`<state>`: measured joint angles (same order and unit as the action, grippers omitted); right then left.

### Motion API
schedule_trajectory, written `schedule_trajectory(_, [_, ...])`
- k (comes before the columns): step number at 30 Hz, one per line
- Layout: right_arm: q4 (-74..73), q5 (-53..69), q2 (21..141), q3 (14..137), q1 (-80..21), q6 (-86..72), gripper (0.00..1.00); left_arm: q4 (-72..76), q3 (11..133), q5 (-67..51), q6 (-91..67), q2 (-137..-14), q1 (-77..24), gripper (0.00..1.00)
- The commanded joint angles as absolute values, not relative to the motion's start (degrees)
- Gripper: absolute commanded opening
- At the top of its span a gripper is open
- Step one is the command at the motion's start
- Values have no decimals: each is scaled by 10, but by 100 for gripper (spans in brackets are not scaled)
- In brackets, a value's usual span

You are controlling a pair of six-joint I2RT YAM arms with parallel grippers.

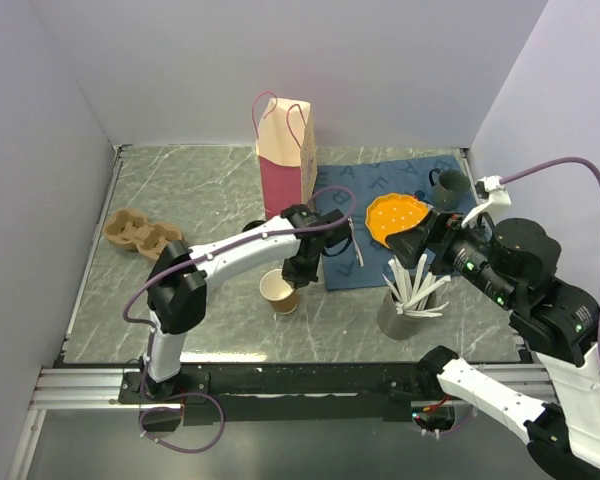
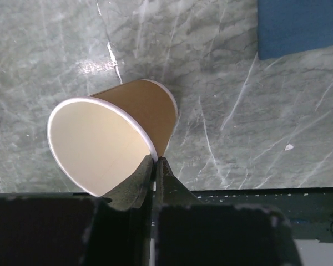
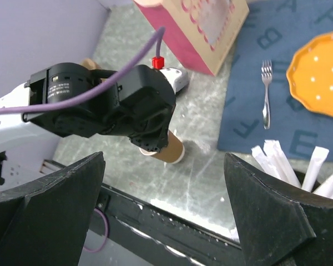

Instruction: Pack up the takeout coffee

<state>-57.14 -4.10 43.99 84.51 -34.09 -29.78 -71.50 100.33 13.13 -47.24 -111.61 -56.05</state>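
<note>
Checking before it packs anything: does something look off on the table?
The left gripper has its jaws shut on the rim of a paper cup that has no lid and looks empty. Nothing looks spilled.

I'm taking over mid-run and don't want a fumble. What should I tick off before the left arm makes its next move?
1. Left end effector pinched shut on the rim of the open paper cup: ok.
2. Lid on that cup: not ok; its cream inside is exposed.
3. Cup empty of liquid: ok, nothing shows inside.
4. Cup resting on the table or lifted: cannot tell.
5. Paper bag standing upright behind the cup: ok; whether its mouth is open, cannot tell.
6. Right end effector open, holding nothing, apart from the left arm: ok.
</note>
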Motion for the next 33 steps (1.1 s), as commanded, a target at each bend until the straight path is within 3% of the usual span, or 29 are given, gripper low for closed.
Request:
schedule_trajectory(1, [-577,-54,425,847,-338,-303,95,-715,1013,149,-492,-1115,-569,11])
schedule_trajectory(2, [-580,-53,426,848,-338,-301,95,-715,1014,148,-494,-1117,-571,19])
schedule_trajectory(7, [-581,-50,432,855,-338,-293,95,-725,1049,163,-503,-1098,-574,39])
schedule_trajectory(8, [-581,-47,432,855,-338,-290,95,-729,1060,168,-504,-1093,-574,53])
schedule_trajectory(10, [-584,-45,433,857,-338,-286,95,-745,1100,184,-506,-1085,-571,58])
schedule_trajectory(15, [-587,-48,434,853,-338,-279,95,-754,1150,206,-513,-1061,-546,57])
schedule_trajectory(26, [-571,-19,416,810,-338,-279,94,-426,841,91,-384,-885,-374,56])
schedule_trajectory(33, [-570,-25,419,788,-338,-309,92,-301,793,59,-265,-948,-339,53])
